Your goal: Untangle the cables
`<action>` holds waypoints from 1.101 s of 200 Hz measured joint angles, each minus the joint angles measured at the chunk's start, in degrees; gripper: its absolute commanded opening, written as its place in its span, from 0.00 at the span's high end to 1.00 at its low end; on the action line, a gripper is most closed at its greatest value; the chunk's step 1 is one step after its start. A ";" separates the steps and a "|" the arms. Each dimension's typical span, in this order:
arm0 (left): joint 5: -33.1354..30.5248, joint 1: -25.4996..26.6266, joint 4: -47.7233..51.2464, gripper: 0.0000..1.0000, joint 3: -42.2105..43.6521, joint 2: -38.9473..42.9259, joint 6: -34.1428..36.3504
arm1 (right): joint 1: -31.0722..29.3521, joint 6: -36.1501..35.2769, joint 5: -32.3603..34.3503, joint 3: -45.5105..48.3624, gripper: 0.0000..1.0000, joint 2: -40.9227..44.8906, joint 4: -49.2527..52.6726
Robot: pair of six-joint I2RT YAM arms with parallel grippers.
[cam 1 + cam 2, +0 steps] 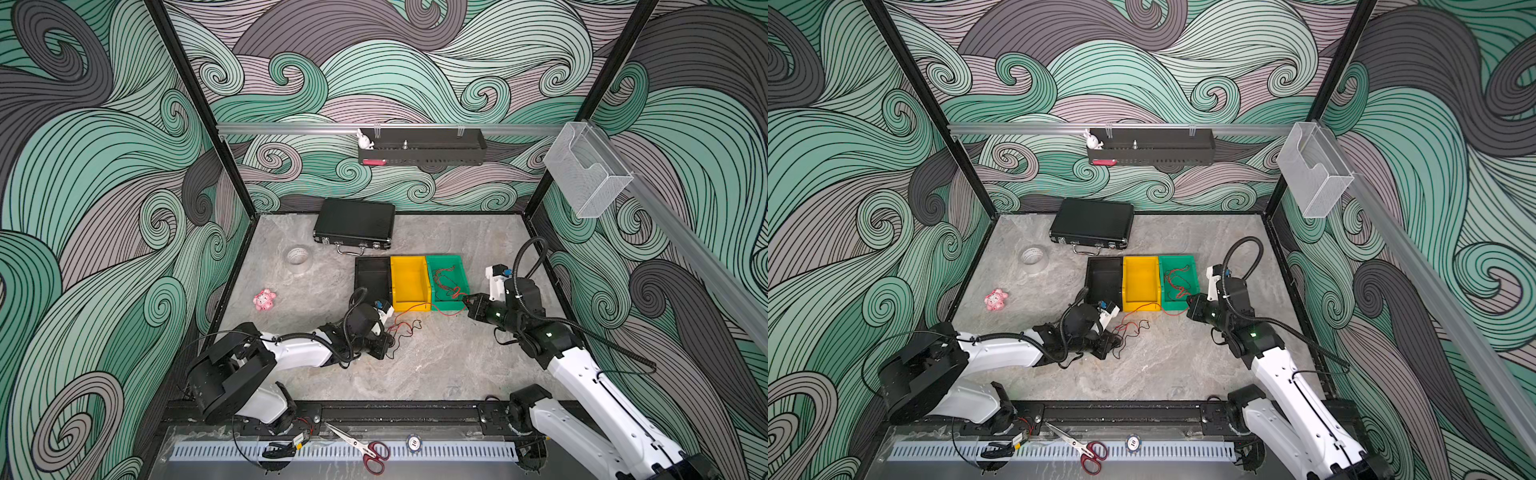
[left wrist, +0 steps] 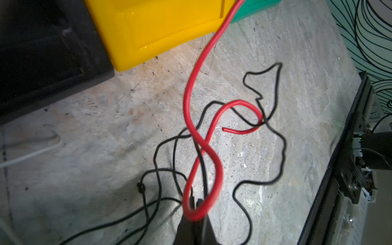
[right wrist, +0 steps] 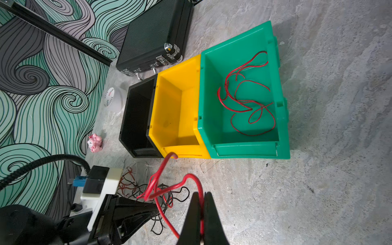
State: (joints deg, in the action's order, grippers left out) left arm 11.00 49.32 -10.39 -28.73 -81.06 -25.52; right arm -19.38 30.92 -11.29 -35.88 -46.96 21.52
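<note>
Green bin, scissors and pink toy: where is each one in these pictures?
green bin (image 3: 244, 149): right wrist view, on its front wall.
scissors (image 1: 353, 441): in a top view, on the blades.
pink toy (image 1: 264, 300): in a top view, on its body.

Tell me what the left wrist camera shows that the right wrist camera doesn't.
Left wrist only: a small knot in one of the black cables, and the thick red cable crossing over itself near the shut left tool. Right wrist only: thin red cables inside the green bin, the black case, the pink toy, and the right tool shut on the thick red cable. Both: the yellow bin, the thick red cable and the black cables on the table.
</note>
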 measured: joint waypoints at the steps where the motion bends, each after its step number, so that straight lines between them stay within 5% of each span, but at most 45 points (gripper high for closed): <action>1: -0.13 0.00 0.11 0.99 0.00 0.13 0.00 | 0.00 -0.02 0.04 0.00 0.97 0.00 0.04; 139: -11.69 -0.63 10.34 1.00 2.08 12.76 -2.29 | 2.69 -2.86 5.33 0.00 0.97 1.97 4.79; 220: -15.15 -5.97 17.22 1.00 3.04 18.03 -6.64 | 7.17 -3.28 6.78 0.31 0.98 4.44 7.23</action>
State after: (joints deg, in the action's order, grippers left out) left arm -4.14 43.35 6.83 -25.69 -63.02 -32.16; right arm -12.21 27.64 -4.51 -35.57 -42.52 28.75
